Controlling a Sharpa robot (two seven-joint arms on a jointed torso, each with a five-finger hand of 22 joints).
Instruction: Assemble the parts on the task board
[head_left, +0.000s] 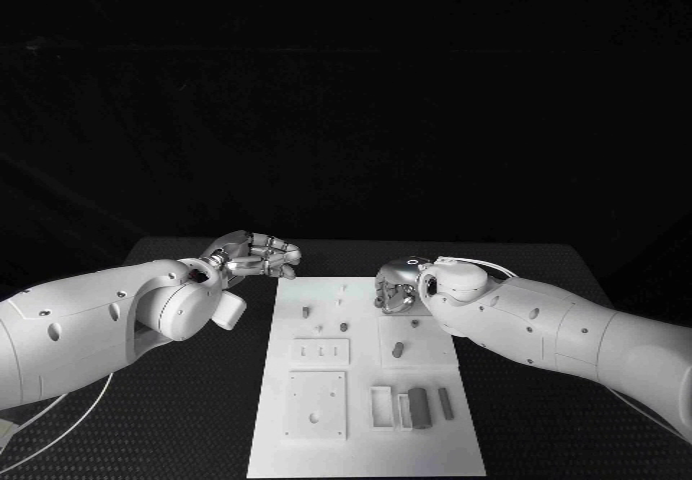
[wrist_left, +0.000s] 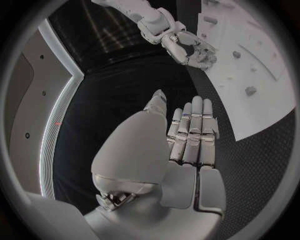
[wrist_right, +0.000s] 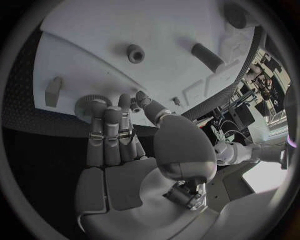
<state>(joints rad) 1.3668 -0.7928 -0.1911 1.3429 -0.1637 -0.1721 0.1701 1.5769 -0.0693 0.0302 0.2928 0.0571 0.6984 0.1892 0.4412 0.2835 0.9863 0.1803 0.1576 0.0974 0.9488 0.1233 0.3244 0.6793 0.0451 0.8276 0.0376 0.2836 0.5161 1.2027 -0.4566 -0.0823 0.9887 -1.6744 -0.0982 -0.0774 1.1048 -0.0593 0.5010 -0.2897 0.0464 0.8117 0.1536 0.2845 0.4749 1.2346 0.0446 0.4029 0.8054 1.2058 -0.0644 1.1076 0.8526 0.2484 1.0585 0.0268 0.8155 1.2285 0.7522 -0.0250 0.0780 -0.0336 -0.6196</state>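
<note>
The right robot hand (head_left: 400, 286) reaches over the right edge of the task board (head_left: 364, 440) toward its far end, its fingertips (wrist_right: 100, 111) at a round knurled part (wrist_right: 86, 105); whether it is gripped, I cannot tell. The left robot hand (head_left: 257, 255) hovers over the counter (head_left: 173, 420) just beyond the board's far-left corner, fingers curled and holding nothing. This looks like a pick-up step; next comes a firm pinch and lift.
</note>
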